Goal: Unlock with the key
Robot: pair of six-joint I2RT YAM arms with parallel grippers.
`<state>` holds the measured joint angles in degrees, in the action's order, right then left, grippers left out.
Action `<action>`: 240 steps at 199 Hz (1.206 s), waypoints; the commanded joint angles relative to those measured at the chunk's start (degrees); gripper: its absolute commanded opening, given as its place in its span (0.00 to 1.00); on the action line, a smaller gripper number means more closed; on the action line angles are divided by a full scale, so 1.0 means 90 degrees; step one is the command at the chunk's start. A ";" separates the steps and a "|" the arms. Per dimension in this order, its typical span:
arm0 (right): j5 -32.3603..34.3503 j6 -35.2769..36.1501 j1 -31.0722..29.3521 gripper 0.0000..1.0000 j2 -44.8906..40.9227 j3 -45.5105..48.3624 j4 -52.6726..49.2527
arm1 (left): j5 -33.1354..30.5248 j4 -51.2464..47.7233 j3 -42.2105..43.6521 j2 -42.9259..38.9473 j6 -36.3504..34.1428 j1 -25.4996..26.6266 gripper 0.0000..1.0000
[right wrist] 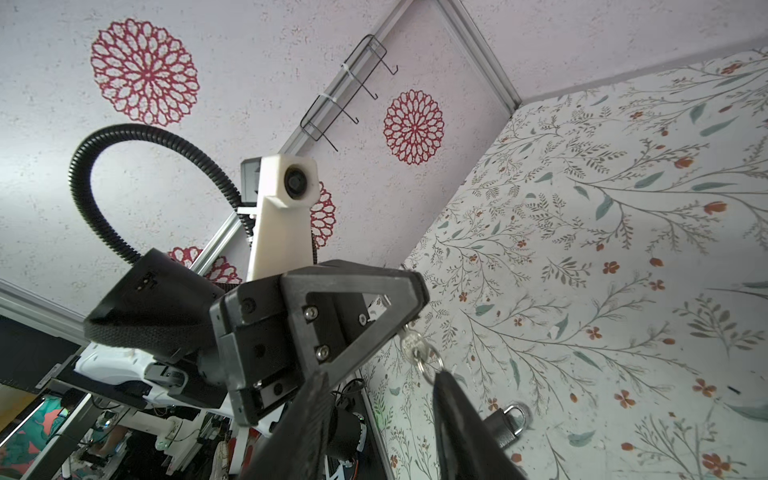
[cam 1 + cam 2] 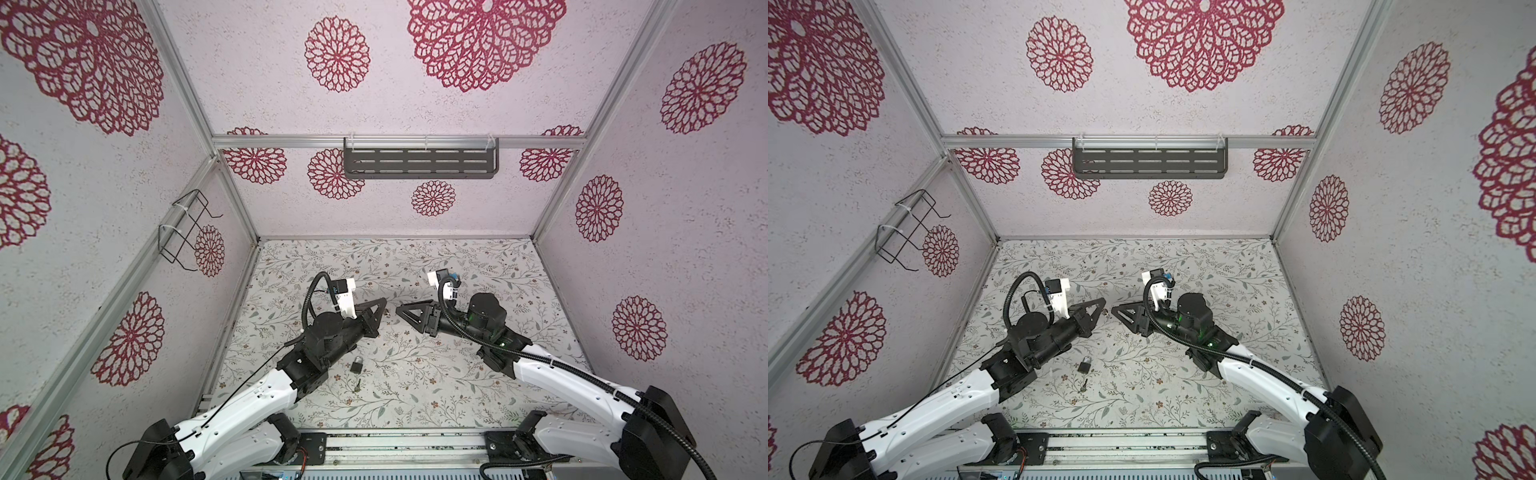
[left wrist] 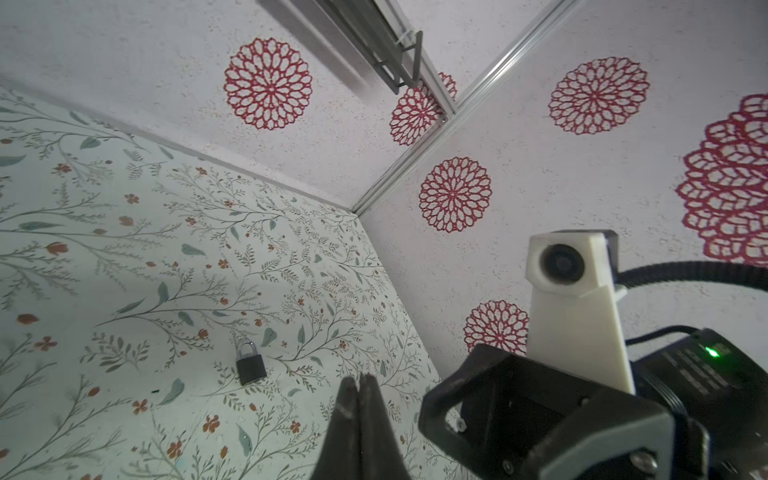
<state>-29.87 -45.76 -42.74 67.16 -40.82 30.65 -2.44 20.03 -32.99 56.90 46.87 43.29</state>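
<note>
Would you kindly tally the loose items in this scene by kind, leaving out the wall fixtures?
Padlock: 1
Keys: 2, the held key in the left gripper and what looks like a loose key on the table
Total: 3

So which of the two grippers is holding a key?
The left gripper: the right wrist view shows its jaws shut on the key, whose ring hangs below the tip. The right gripper stands open and clamps nothing.
</note>
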 commanded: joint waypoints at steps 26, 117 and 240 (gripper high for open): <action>-0.0382 -0.0250 0.0013 0.39 0.0138 0.0082 0.1003 | 0.0642 0.1002 0.0072 0.0071 -0.0450 -0.0046 0.00; -0.0531 -0.0378 0.0022 0.33 0.0329 0.0208 0.1663 | 0.1002 0.1417 0.0111 0.0181 -0.0403 -0.0055 0.00; -0.0549 -0.0456 0.0022 0.20 0.0360 0.0416 0.2163 | 0.1239 0.1624 0.0101 0.0192 -0.0287 -0.0044 0.00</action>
<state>-34.59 -49.39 -42.72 71.33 -37.67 45.78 7.99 32.82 -32.45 58.85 44.62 43.18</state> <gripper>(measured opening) 0.205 0.046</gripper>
